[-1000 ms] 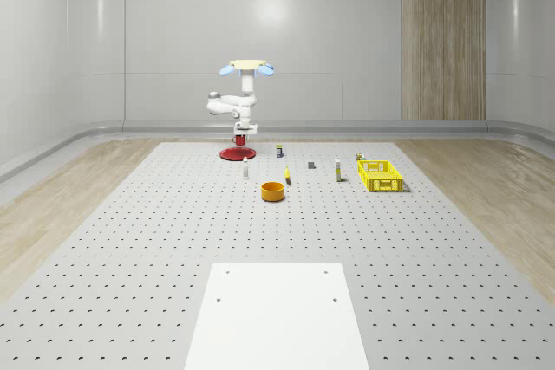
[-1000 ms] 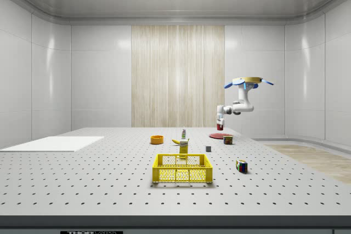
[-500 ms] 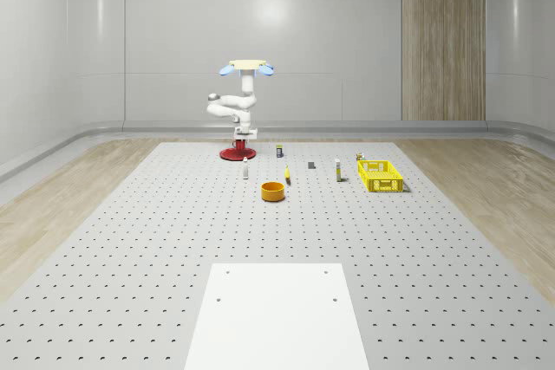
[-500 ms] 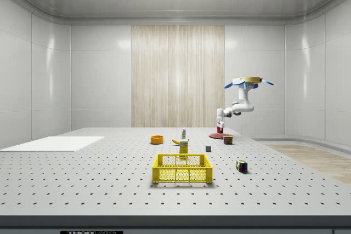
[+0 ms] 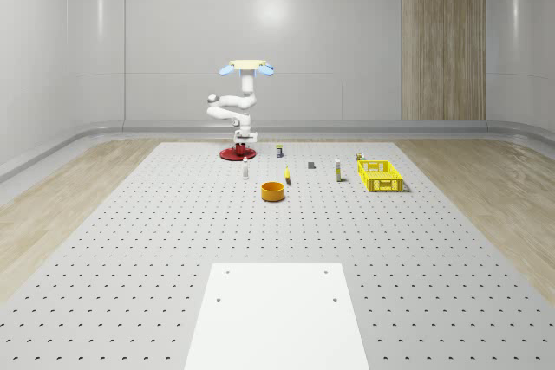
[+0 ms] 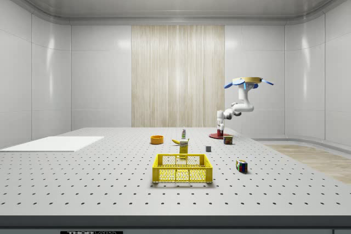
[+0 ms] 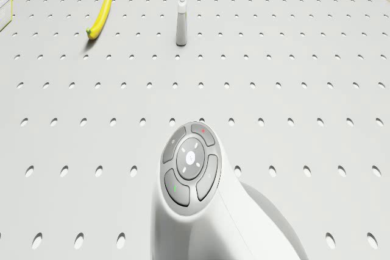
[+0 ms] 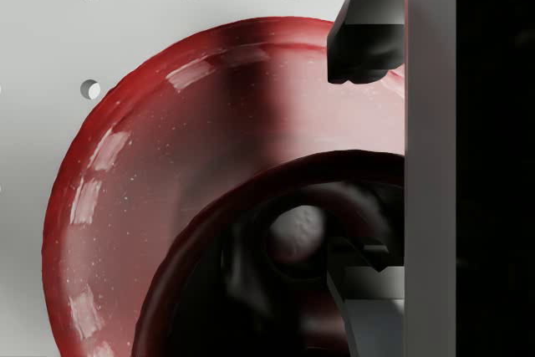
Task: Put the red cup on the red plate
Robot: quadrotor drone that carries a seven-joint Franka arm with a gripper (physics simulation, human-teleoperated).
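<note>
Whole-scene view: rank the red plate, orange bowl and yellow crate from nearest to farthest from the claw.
1. Red plate: directly under the claw, below the hovering drone.
2. Orange bowl: toward the camera, slightly to the view's right.
3. Yellow crate: far to the view's right.

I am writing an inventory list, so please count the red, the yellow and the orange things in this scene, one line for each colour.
Red: 2, the red plate and the red cup.
Yellow: 2, the crate and the banana.
Orange: 1, the bowl.
Total: 5.
</note>
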